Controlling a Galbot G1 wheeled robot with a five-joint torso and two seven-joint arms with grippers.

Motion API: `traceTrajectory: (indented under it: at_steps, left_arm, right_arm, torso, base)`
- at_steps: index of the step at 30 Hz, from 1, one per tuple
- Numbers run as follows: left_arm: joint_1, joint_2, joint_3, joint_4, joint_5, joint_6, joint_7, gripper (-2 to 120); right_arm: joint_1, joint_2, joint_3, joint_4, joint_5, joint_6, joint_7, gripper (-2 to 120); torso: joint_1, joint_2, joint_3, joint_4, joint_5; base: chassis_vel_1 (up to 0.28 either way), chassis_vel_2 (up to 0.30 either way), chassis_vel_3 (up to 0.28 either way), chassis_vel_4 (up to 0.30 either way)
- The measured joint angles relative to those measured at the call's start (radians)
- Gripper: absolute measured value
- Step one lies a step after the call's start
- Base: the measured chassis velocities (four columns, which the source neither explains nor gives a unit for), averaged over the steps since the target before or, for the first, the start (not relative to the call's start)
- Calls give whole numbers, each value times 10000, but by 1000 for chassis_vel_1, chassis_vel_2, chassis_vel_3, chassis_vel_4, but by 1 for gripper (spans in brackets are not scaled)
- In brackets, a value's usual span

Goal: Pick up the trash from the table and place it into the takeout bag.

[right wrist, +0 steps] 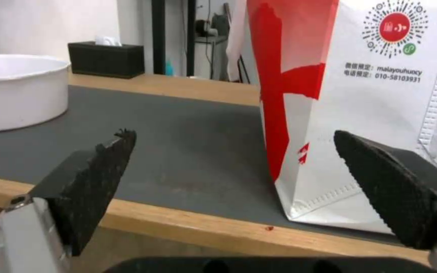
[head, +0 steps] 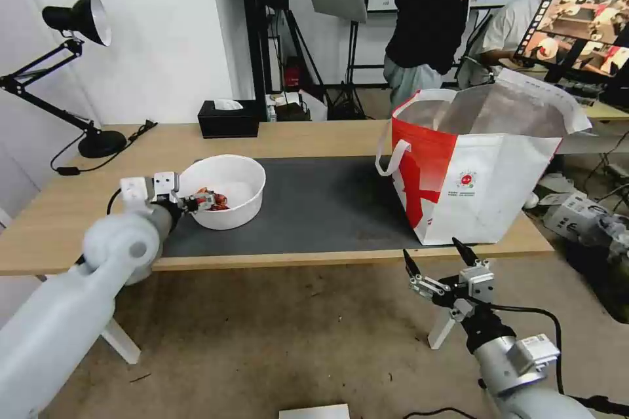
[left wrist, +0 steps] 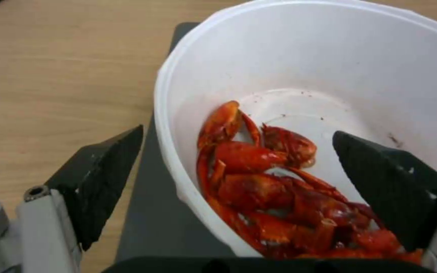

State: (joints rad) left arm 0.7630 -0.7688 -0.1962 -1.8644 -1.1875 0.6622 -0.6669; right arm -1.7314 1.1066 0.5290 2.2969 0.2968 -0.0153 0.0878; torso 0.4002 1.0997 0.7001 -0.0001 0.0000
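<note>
Fingers first: in the head view our left gripper [head: 191,203] straddles the near rim of the round white plastic bowl [head: 226,190] of red shell scraps [head: 211,200], spread and not yet clamped. Our right gripper [head: 440,262] hangs released above the level of the light-wood counter [head: 295,137], near the boxy red-and-white foil-lined takeout bag [head: 475,167].

In the left wrist view one finger [left wrist: 99,178] sits outside the wall and one inside over the scraps; we should seat deeper, then pinch the rim firmly and lift level.

In the right wrist view the bag stands just beyond our open fingers [right wrist: 89,185].

We count one bowl, one bag, one black tissue box [head: 228,119].
</note>
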Motion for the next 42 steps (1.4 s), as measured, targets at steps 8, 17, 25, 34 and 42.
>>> traceTrajectory:
  at_steps: [8,17,25,34,42]
  left_arm:
    - [-707,103,523,847,-41,354,-31,100]
    - [-1400,178,1063,1358,-501,727,-122,91]
    - [-1614,155,1306,1454,-695,765,-488,63]
    - [-1662,207,1308,1495,-831,758,-498,32]
    - [-1544,133,1184,1384,-1328,745,-548,6]
  right_arm:
    - [329,-20,-108,-229,217,2,100,100]
    - [427,1,-268,-362,468,-32,322,100]
    - [560,42,-268,-493,537,-49,449,100]
    - [609,70,-267,-560,558,-65,514,100]
    - [610,66,-214,-601,579,-89,575,100]
  torso:
    - [-1,1,0,2,-1]
    - [-1,1,-1,2,-1]
    - [-1,2,-1,1,0]
    - [-2,2,-1,1,0]
    - [-2,2,-1,1,0]
  base:
    - [0,0,0,0]
    - [0,0,0,0]
    - [0,0,0,0]
    - [0,0,0,0]
    - [0,0,0,0]
